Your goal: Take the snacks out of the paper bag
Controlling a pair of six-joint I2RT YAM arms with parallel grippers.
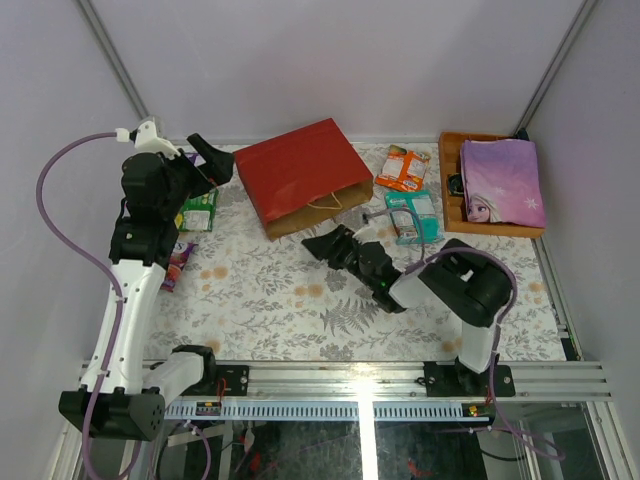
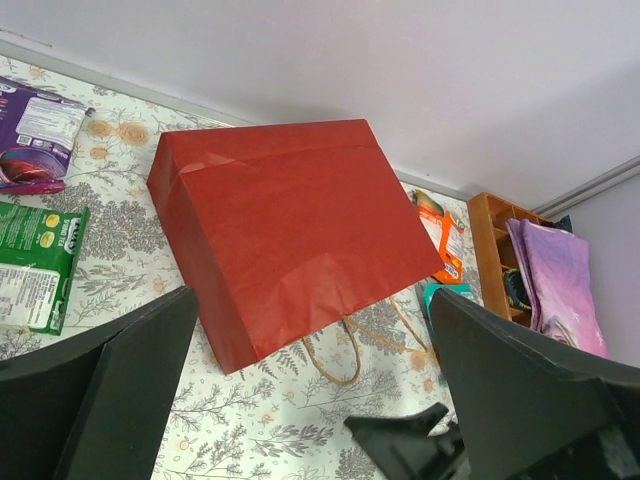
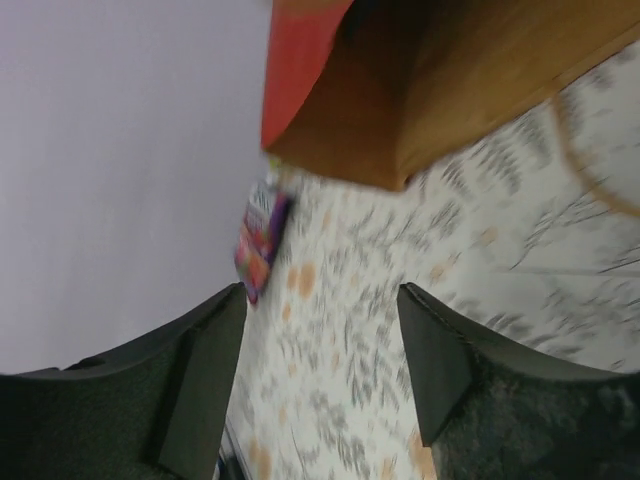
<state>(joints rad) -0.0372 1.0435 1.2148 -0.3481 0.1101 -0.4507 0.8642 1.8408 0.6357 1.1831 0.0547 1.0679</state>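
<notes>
The red paper bag lies flat at the back of the table, its mouth and tan cord handles facing the arms. It fills the middle of the left wrist view. My left gripper is open and empty, raised left of the bag. My right gripper is open and empty, low in front of the bag's mouth, whose brown inside shows in the right wrist view. Snacks lie on the table: an orange packet, a teal packet, a green packet and a purple packet.
An orange wooden tray at the back right holds a flat purple princess item. The table has a floral cloth. White walls close the back and sides. A metal rail runs along the near edge.
</notes>
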